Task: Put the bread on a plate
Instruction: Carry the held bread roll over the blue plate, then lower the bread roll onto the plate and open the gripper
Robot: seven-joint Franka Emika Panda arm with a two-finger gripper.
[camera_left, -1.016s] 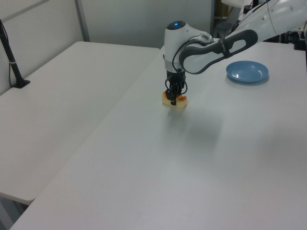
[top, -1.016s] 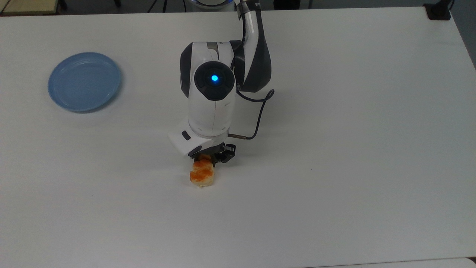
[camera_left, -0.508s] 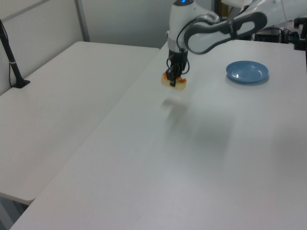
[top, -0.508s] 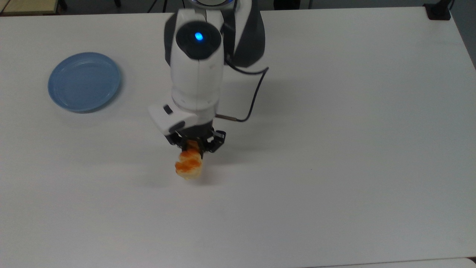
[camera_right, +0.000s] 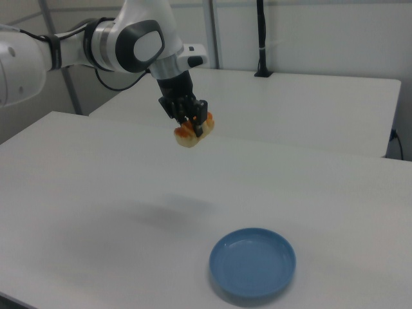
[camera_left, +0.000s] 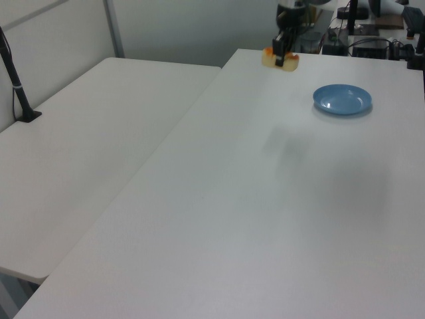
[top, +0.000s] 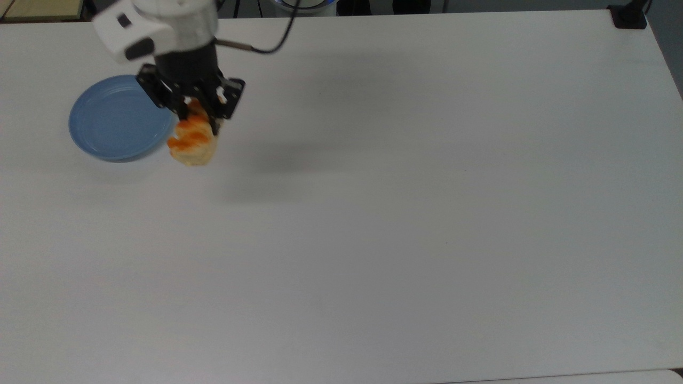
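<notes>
My gripper (top: 200, 114) is shut on the bread (top: 192, 141), a small pale loaf with orange-brown glazed bumps, and holds it high above the table. In the top view the bread overlaps the right rim of the round light-blue plate (top: 120, 117). The right view shows the gripper (camera_right: 195, 126) and bread (camera_right: 192, 133) well above the table, with the plate (camera_right: 252, 261) lying bare on the white surface nearer the camera. In the left view the bread (camera_left: 280, 58) hangs under the gripper (camera_left: 279, 53), up and to the left view's left of the plate (camera_left: 342, 99).
The white table (top: 427, 213) stretches wide around the plate. A second white table (camera_left: 86, 146) adjoins it on the left view's left. A black post (top: 629, 16) stands at the far right corner in the top view.
The arm has lifted the bread off the table and carried it up and toward the top view's left, from mid-table to beside the plate's right rim.
</notes>
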